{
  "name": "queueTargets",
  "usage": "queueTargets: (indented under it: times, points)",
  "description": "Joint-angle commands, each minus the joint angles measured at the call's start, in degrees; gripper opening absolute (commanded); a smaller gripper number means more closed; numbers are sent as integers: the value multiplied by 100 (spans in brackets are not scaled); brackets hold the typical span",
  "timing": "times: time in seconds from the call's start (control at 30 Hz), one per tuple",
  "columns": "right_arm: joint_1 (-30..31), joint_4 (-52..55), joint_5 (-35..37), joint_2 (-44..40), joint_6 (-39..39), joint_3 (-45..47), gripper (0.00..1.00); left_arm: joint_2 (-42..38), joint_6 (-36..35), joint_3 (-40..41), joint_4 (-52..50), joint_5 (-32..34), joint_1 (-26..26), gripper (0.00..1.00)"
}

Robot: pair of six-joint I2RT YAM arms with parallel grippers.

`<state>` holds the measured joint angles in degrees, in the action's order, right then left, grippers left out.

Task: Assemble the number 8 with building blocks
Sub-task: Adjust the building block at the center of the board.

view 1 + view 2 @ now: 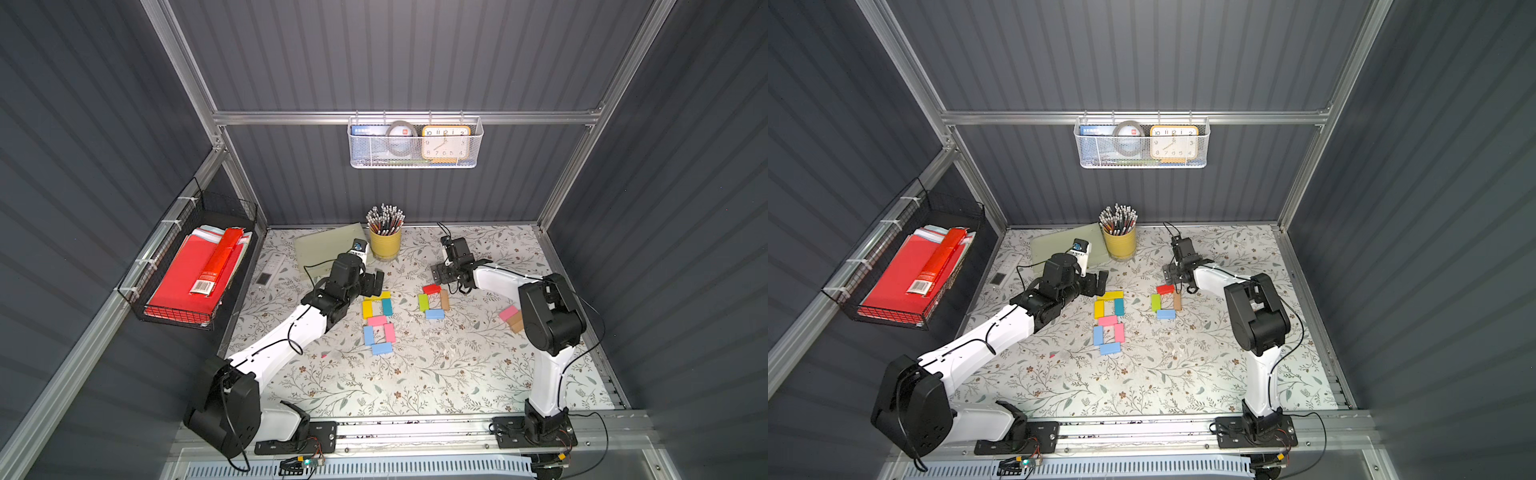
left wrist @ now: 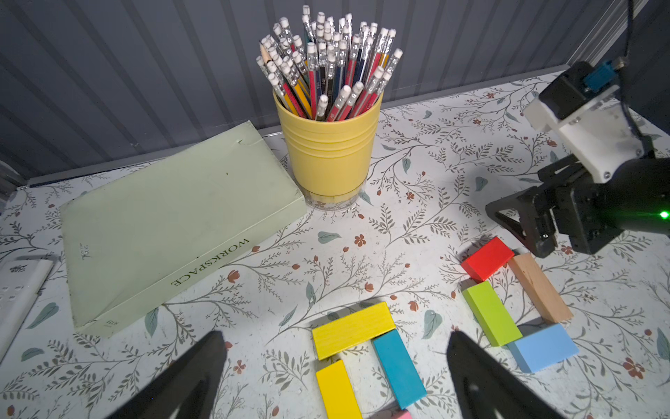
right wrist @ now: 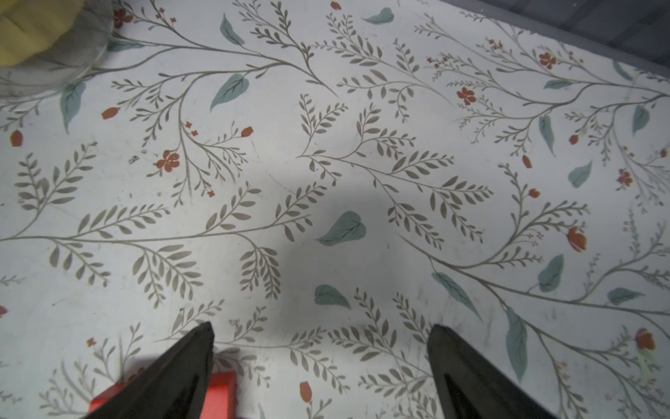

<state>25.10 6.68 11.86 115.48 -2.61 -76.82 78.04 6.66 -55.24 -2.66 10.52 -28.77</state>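
The number 8 (image 1: 377,320) lies flat mid-table in both top views: yellow, yellow, teal, pink, light blue, pink and light blue building blocks in two stacked loops. To its right, red (image 1: 431,289), lime green (image 1: 423,302), tan (image 1: 444,299) and light blue (image 1: 434,314) blocks form a single loop. My left gripper (image 2: 335,335) hovers open over the 8's top yellow block (image 2: 353,329), holding nothing. My right gripper (image 3: 322,326) is open over bare table, just behind the red block (image 3: 217,393), which shows beside one finger.
A pink (image 1: 508,312) and a tan block (image 1: 515,322) lie by the right arm's elbow. A yellow pencil cup (image 1: 385,243), green book (image 1: 328,247) and white remote (image 1: 272,266) stand at the back. Wire baskets hang on the left wall (image 1: 195,274) and back wall (image 1: 415,143).
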Motion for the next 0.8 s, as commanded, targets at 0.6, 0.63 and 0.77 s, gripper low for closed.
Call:
queueTargets:
  times: [0.6, 0.63, 0.77]
  points:
    - [-10, 602, -26, 229, -108, -108, 97, 62, 65, 31, 31, -45, 30, 99]
    - [-10, 614, -21, 226, -117, -97, 97, 63, 66, 29, 25, -42, 30, 99]
    - [-6, 585, 53, 205, -93, -105, 97, 63, 62, 30, 19, -30, 30, 99]
